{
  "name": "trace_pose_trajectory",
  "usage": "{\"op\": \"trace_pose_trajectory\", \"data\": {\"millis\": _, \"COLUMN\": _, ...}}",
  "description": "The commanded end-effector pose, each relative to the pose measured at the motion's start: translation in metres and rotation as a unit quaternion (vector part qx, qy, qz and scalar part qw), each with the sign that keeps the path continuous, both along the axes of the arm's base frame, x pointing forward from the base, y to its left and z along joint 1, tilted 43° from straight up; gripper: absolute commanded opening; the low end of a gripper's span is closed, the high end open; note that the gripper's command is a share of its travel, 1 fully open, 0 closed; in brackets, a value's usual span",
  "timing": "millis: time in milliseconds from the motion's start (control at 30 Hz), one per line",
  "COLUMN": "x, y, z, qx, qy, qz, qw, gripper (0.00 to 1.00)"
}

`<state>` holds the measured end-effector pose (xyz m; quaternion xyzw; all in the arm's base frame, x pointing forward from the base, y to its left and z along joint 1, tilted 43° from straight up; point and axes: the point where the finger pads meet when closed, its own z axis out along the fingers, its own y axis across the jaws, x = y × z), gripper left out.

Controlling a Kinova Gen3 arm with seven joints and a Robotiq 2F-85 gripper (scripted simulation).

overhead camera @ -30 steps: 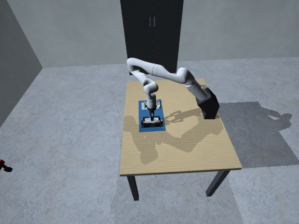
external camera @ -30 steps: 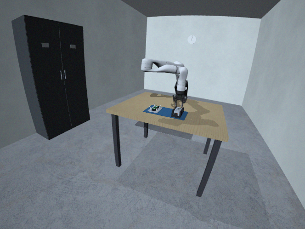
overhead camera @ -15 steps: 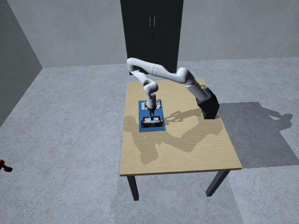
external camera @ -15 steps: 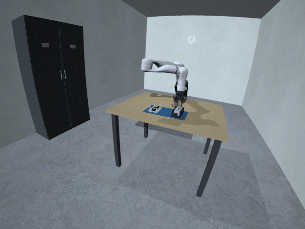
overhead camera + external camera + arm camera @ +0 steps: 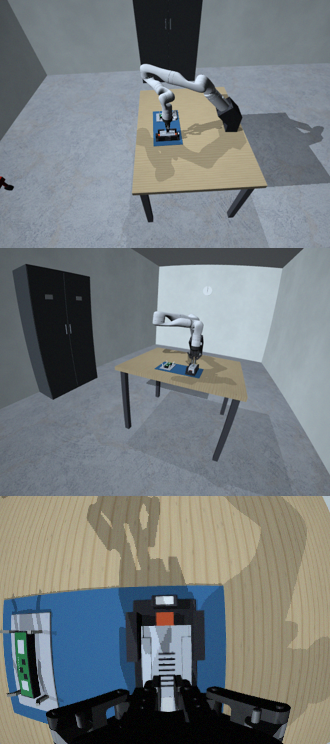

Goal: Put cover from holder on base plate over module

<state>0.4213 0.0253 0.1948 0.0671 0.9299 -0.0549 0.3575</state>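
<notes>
Cover (image 5: 163,133) (image 5: 192,368) (image 5: 152,655) was not yet lifted from holder (image 5: 167,139) (image 5: 197,369) (image 5: 200,638), module (image 5: 160,116) (image 5: 168,364) (image 5: 21,668) was left uncovered on base plate (image 5: 157,119) (image 5: 162,367) (image 5: 46,661); claw (image 5: 167,130) (image 5: 193,363) (image 5: 167,684) was nearly closed, grip couldn't be confirmed.

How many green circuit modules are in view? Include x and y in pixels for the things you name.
1: the module (image 5: 168,364) (image 5: 23,665) sits on the pale base plate (image 5: 163,368) (image 5: 44,661), at the opposite end of the blue mat (image 5: 164,125) (image 5: 179,369) (image 5: 90,646) from the holder. Another could be hidden under the cover.

1 gripper (image 5: 193,363) points down at the pale cover (image 5: 193,367) in its dark holder (image 5: 188,372).
</notes>
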Motion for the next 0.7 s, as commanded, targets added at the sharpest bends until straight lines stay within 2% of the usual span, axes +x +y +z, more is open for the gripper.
{"op": "trace_pose_trajectory", "data": {"millis": 0, "x": 0.0000, "y": 0.0001, "z": 0.0004, "qx": 0.000, "qy": 0.000, "qz": 0.000, "qw": 1.000, "gripper": 0.00}}
{"op": "trace_pose_trajectory", "data": {"millis": 600, "x": 0.0000, "y": 0.0001, "z": 0.0004, "qx": 0.000, "qy": 0.000, "qz": 0.000, "qw": 1.000, "gripper": 0.00}}
{"op": "trace_pose_trajectory", "data": {"millis": 633, "x": 0.0000, "y": 0.0001, "z": 0.0004, "qx": 0.000, "qy": 0.000, "qz": 0.000, "qw": 1.000, "gripper": 1.00}}
{"op": "trace_pose_trajectory", "data": {"millis": 667, "x": 0.0000, "y": 0.0001, "z": 0.0004, "qx": 0.000, "qy": 0.000, "qz": 0.000, "qw": 1.000, "gripper": 1.00}}
